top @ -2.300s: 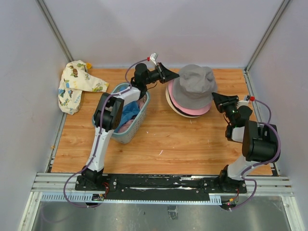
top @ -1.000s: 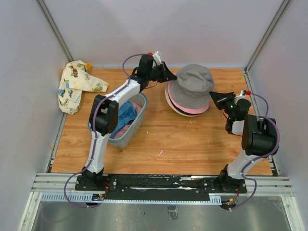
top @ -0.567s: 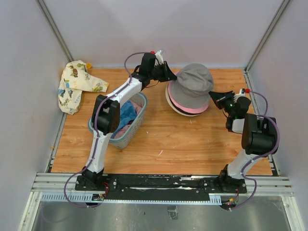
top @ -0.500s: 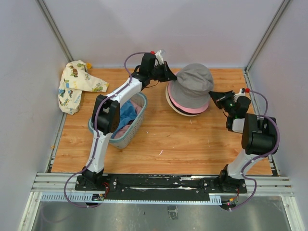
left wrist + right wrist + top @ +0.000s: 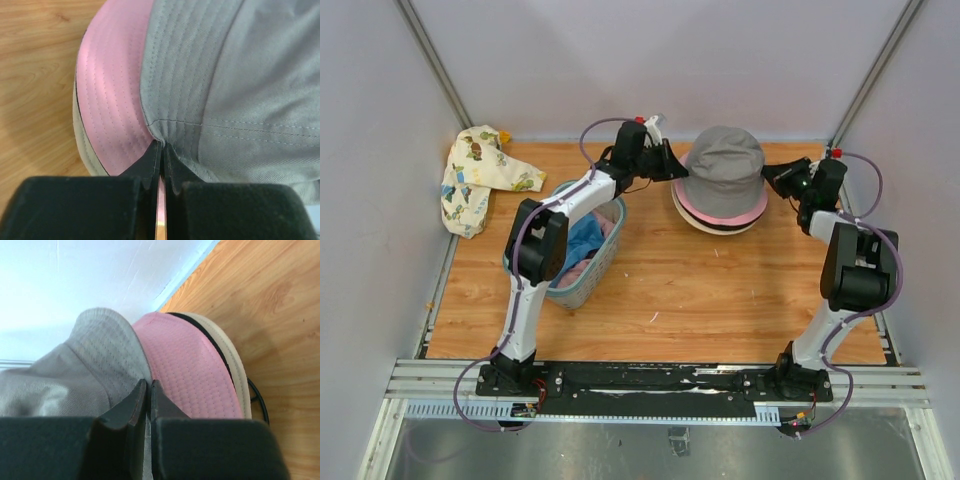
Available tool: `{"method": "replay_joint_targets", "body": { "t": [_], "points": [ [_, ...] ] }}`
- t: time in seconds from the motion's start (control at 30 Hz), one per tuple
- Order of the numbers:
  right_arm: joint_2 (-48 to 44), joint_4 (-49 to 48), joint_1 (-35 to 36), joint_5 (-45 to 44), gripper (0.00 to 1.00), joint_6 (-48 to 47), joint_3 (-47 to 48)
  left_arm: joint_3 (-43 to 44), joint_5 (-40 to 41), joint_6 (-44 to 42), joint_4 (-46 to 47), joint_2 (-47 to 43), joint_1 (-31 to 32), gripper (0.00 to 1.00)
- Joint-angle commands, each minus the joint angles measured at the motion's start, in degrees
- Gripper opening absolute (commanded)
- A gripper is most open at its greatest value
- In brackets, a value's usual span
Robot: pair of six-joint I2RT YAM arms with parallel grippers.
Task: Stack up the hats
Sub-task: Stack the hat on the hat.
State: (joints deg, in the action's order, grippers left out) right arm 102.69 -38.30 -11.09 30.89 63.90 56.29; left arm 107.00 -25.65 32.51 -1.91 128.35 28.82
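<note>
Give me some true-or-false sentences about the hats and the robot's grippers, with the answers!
1. The grey hat sits on top of the pink hat. True.
2. Both grippers are wide open. False: the left gripper and the right gripper are each pinched shut on the grey hat's brim, one on each side.
3. The mesh basket has nothing in it. False: blue fabric lies inside.
4. The cartoon-print cloth lies in the far left corner of the table. True.
5. The hat pile is inside the mesh basket. False: it stands on the wooden table, to the basket's right.
</note>
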Motion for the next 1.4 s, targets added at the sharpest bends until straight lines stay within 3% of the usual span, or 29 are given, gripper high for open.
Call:
{"method": "replay_joint_targets", "body": {
  "t": [0.0,0.13,0.4,0.7,1.07,1.37],
  "points": [
    [3.1,12.8,1.5,-5.0,0.01,-5.5,7.6,-9.2,2.1,-3.3,-8.2,-0.7,2.1,0.0],
    [4.3,14.9,2.0,-5.4,0.04,-5.9,10.1,-15.0,1.6,-1.1,-3.6,-5.0,2.6,0.03],
    [2.5,9.5,1.6,-4.7,0.3,-3.9,7.4,-22.3,1.2,2.4,2.4,-11.1,3.1,0.39],
    [-3.3,8.2,-0.2,-5.3,0.37,-3.9,4.0,-25.5,3.2,3.4,4.9,-16.2,3.0,0.43],
    [-12.9,2.9,-3.1,-5.5,0.42,-1.4,-7.0,-25.9,4.3,2.7,3.9,-23.5,0.4,0.46],
    [-22.9,-4.5,-2.6,-3.0,0.45,2.2,-18.8,-21.8,0.0,7.4,11.6,-19.0,-3.7,0.53]
  ]
}}
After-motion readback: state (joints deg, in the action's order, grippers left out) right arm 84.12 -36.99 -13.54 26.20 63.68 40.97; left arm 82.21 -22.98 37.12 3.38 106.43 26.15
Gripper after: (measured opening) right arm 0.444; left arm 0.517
